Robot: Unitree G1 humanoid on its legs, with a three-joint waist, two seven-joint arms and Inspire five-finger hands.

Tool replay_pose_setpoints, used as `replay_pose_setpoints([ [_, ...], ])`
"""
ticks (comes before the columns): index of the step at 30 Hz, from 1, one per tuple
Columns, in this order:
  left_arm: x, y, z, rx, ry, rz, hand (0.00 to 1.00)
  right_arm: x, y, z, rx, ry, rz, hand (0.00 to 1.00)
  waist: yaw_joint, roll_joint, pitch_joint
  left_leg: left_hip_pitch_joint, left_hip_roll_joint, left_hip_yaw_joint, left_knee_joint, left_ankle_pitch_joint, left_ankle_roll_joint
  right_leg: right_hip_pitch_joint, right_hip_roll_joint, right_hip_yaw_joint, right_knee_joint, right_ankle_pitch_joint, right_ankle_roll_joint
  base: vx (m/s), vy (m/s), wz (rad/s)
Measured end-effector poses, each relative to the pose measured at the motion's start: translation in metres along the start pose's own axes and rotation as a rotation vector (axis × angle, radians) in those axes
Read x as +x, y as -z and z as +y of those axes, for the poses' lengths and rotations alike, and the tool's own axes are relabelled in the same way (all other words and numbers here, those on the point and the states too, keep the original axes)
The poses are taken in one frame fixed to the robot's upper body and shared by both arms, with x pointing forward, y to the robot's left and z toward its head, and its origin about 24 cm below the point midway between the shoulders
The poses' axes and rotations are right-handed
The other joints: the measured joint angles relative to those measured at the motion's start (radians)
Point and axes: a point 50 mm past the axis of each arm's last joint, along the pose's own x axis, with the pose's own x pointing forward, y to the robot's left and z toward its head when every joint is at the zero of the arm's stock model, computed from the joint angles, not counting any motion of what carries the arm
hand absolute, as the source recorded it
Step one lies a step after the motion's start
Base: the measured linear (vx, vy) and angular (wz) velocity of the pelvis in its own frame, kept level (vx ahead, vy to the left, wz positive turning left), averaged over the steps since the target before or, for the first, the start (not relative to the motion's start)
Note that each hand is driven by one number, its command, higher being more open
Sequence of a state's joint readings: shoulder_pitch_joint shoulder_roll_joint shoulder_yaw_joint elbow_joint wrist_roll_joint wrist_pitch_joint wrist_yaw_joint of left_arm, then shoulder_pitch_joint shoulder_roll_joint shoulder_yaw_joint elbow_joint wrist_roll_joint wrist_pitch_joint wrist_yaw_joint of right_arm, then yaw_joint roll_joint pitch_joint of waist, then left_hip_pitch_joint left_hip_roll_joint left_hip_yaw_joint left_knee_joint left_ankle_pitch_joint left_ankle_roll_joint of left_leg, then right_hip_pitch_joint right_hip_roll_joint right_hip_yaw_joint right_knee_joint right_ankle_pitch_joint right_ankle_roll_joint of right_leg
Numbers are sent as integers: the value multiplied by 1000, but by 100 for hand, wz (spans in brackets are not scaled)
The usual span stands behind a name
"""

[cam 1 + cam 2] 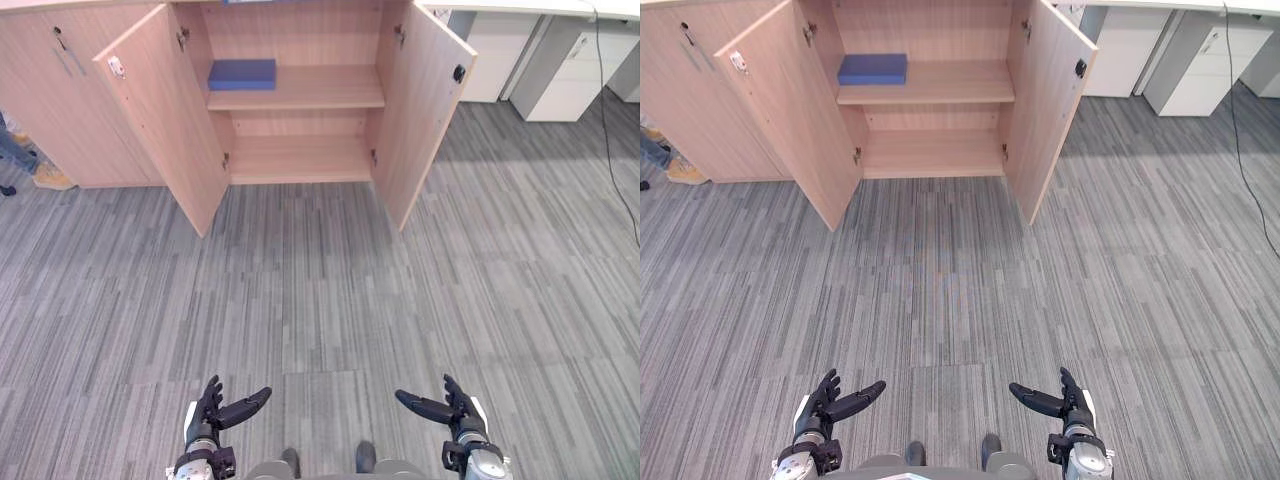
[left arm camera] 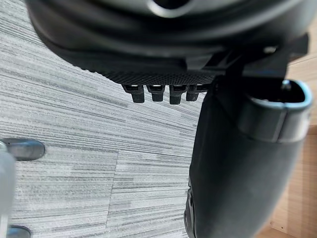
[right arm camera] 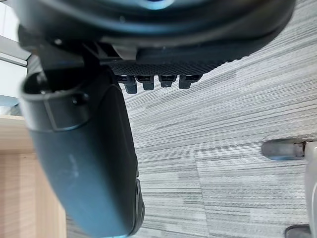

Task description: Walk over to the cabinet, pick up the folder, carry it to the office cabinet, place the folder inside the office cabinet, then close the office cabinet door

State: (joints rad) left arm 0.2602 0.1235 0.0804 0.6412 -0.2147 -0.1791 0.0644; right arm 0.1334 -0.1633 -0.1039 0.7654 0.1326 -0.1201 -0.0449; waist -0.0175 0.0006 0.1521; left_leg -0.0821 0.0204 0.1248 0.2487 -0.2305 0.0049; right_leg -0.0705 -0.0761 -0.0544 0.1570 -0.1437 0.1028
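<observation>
We judge the folder (image 1: 242, 74) to be light and fairly stiff, a flat slab that should keep its shape when lifted. Its cover looks smooth and may slip in a loose hold. It lies flat, so we would take it by the near long edge, perhaps drawing it forward past the shelf lip first so a thumb can get beneath. It is a plain blue rectangle with no visible markings. It sits at about 11 o'clock in the head view, on the upper shelf of the cabinet (image 1: 330, 88), toward the shelf's left end. The left door (image 1: 165, 120) and the right door (image 1: 420, 110) both stand wide open. We are well apart from it, with grey carpet (image 1: 320, 290) between. The left hand (image 1: 208, 405) hangs at 7 o'clock and the right hand (image 1: 455, 405) at 5 o'clock, each with fingers loosely spread, thumbs pointing inward, holding nothing.
</observation>
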Motion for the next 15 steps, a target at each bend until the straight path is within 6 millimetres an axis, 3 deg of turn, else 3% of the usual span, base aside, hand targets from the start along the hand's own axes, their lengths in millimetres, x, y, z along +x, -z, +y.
replay_pose_setpoints([
  [2,-1,0,-1,-1,2,-2,100,2,-3,-1,-6,3,-8,100,0,0,7,-6,-17,4,50,-44,9,-52,-28,3,152,-59,23,120,142,-14],
  [4,-1,-1,-1,-2,-2,-4,100,5,-10,4,-14,-15,-27,100,2,6,23,25,-25,10,56,-77,40,-151,-52,-11,400,-68,24,210,177,-15],
  [5,1,-4,2,18,-5,-15,100,5,-12,11,-27,-40,-34,100,-4,14,44,71,-31,8,48,-87,50,-221,-64,-26,552,-102,13,352,132,-1],
  [6,3,-7,1,26,-5,-24,100,6,-15,14,-33,-54,-43,100,-2,11,54,108,-31,8,29,-98,55,-252,-62,-52,555,-127,-12,314,100,1],
  [9,10,-19,-1,29,0,-56,100,8,-25,18,-42,-69,-81,100,-10,28,74,154,-16,-8,-18,-105,50,-335,-32,-85,485,-133,-32,349,23,17],
  [11,18,-33,-12,31,31,-92,100,11,-36,11,-63,-58,-110,100,-40,72,109,228,38,-56,-98,-104,33,-413,35,-123,341,-68,-55,552,-59,63],
  [12,20,-36,-15,34,40,-105,100,11,-36,9,-68,-53,-111,100,-46,75,115,245,46,-64,-108,-101,18,-425,46,-121,289,-28,-57,603,-105,74],
  [13,20,-38,-16,40,47,-110,100,9,-32,6,-69,-44,-106,100,-57,64,114,275,42,-89,-104,-111,-20,-437,48,-104,190,66,-73,795,-170,87],
  [14,20,-37,-18,35,50,-105,100,5,-26,2,-72,-33,-92,100,-72,61,114,311,49,-112,-76,-134,-61,-430,30,-102,218,217,-115,698,-171,76],
  [15,21,-36,-23,22,57,-101,100,6,-27,0,-78,-27,-88,100,-75,87,120,305,69,-112,-36,-132,-75,-434,38,-125,279,173,-124,549,-151,54],
])
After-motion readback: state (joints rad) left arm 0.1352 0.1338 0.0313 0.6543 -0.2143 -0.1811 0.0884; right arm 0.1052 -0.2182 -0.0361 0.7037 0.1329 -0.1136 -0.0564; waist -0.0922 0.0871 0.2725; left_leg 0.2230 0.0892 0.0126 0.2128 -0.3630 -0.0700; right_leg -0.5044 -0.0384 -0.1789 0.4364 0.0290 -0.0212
